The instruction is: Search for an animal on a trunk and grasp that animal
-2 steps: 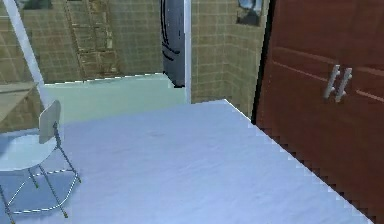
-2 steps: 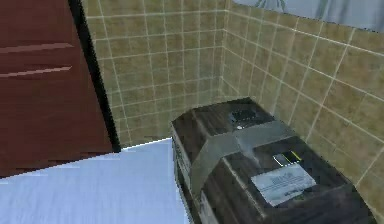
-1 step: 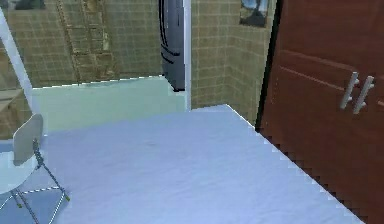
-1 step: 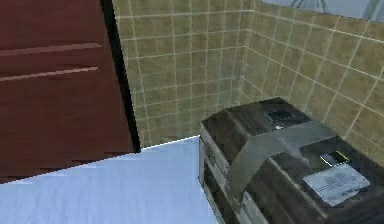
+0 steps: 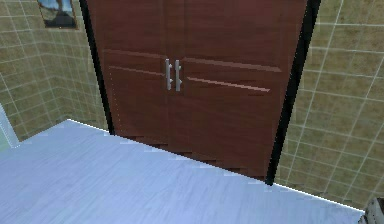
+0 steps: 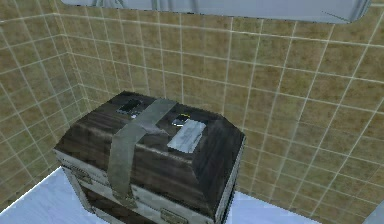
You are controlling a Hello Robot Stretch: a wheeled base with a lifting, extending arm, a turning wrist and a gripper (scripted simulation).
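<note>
A dark wooden trunk [image 6: 150,160] with a grey strap over its lid stands on the floor against the tan tiled wall in the arm side view. On its lid lie a small dark blob [image 6: 130,103] near the back left, a second small dark blob [image 6: 183,121] near the middle, and a flat pale grey thing [image 6: 187,136] just in front of that one. I cannot make out whether either blob is an animal.
In the forward view a brown double door [image 5: 195,80] with two metal handles [image 5: 172,75] stands ahead in a tiled wall. A framed picture [image 5: 58,12] hangs at the top left. Pale floor [image 5: 130,185] lies before the door.
</note>
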